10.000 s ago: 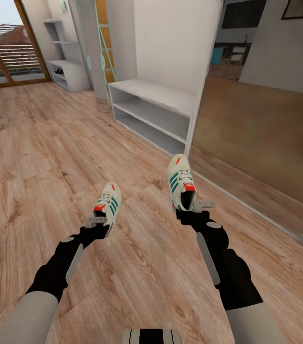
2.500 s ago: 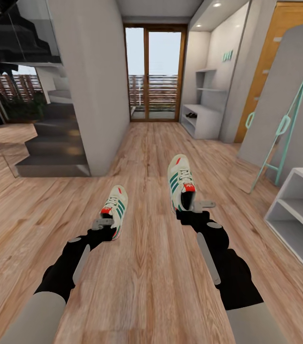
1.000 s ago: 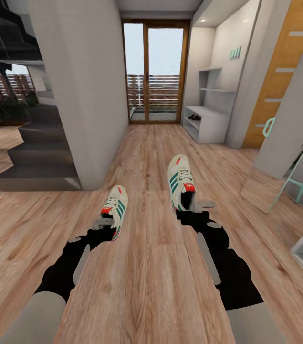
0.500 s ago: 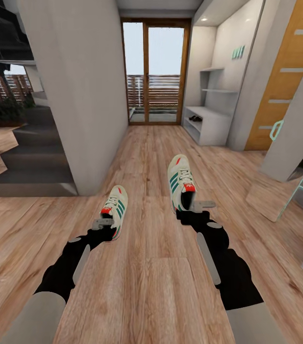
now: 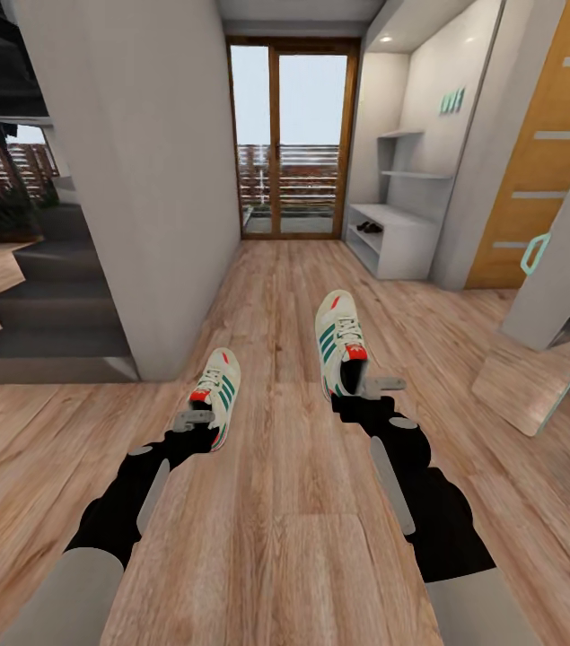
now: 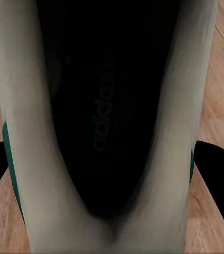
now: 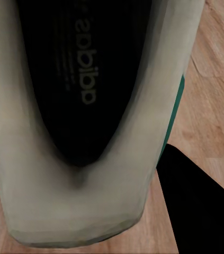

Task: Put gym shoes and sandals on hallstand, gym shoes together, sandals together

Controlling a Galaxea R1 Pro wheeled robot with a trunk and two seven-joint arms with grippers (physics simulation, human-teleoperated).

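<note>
Two cream-white gym shoes with green stripes are held above the corridor floor [image 5: 276, 502]. My left gripper [image 5: 202, 423] is shut on the heel of the left gym shoe [image 5: 216, 388]. My right gripper [image 5: 358, 389] is shut on the heel of the right gym shoe [image 5: 338, 336]. In the left wrist view the shoe's dark insole [image 6: 101, 106] sits between black fingers [image 6: 217, 169]. The right wrist view shows the other shoe [image 7: 85, 95] the same way. The hallstand [image 5: 401, 242] stands far ahead on the right. A small dark shape [image 5: 370, 226] lies on the shelf under its bench top, too small to tell whether it is the sandals.
A grey wall block [image 5: 141, 179] and dark stairs [image 5: 42, 314] line the left. Glass balcony doors [image 5: 289, 135] close the corridor's end. On the right are an orange door [image 5: 545, 152] and a leaning grey panel with teal fittings [image 5: 563, 269].
The whole view has shifted slightly as the base rolled forward along the corridor, so the hallstand looks nearer and the low white bench at the right edge has almost left the picture. Both shoes stay gripped.
</note>
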